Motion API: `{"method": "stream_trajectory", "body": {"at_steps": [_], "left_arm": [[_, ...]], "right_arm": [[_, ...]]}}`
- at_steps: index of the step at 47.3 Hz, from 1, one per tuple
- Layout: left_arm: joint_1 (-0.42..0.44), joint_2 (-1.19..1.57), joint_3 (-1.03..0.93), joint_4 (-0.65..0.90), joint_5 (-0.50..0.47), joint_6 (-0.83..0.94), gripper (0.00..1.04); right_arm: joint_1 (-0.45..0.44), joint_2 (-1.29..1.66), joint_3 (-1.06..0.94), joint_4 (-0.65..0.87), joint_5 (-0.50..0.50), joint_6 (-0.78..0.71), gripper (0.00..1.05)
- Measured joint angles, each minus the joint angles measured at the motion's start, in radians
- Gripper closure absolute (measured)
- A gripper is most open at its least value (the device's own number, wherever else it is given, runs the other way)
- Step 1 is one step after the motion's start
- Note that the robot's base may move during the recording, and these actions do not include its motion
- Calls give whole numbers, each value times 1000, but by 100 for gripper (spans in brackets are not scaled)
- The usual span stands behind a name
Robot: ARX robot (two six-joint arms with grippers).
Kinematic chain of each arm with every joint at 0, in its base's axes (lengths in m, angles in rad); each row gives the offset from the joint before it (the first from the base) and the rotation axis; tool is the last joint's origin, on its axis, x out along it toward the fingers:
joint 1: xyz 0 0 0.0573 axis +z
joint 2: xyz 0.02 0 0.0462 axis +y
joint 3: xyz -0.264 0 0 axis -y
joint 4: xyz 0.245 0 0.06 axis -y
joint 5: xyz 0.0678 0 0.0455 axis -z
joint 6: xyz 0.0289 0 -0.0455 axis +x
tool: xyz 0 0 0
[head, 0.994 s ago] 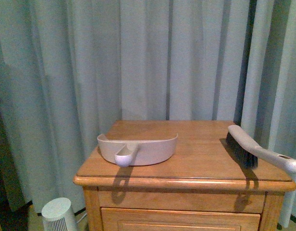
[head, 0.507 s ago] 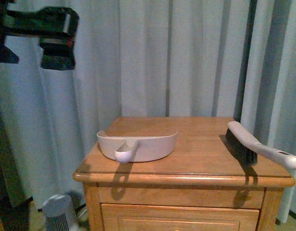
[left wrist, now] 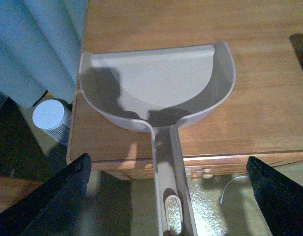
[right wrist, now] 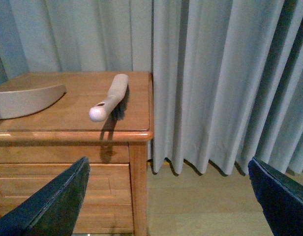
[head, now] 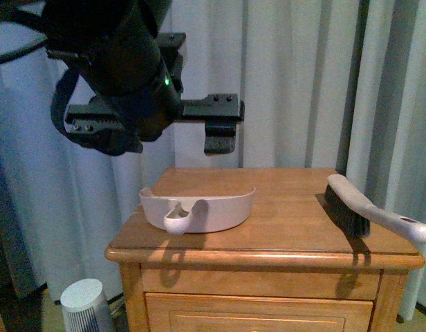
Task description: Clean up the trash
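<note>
Left wrist view shows no trash anywhere: no wad of film in the pale dustpan [left wrist: 156, 78], whose floor is bare, and none on the wooden table [head: 282, 228] around it. I cannot find it in the other two views either, so I cannot say where it lies. By my reckoning the job has hardly begun; nothing is swept, nothing gripped.

The left claw [left wrist: 167, 164] hangs spread wide and empty right above the dustpan, whose handle points back toward it, between its two fingers. The right claw [right wrist: 168, 164] is also spread wide and empty, low and well short of the table, with the brush [right wrist: 112, 96] lying ahead of it, untouched.

Half a second ago the left arm was only a dark shape up in the corner of the front view; now it has swung in over the dustpan. Dustpan and brush have not shifted.
</note>
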Motion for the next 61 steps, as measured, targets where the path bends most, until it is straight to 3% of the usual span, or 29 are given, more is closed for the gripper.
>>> {"method": "stream_trajectory", "body": {"at_steps": [57,61], "left_arm": [[6,181,-53,105,6,7,8],[4,182,-53,105,11,8,17]], "right_arm": [[0,0,0,0,0,0,7],[0,0,0,0,0,0,7]]}}
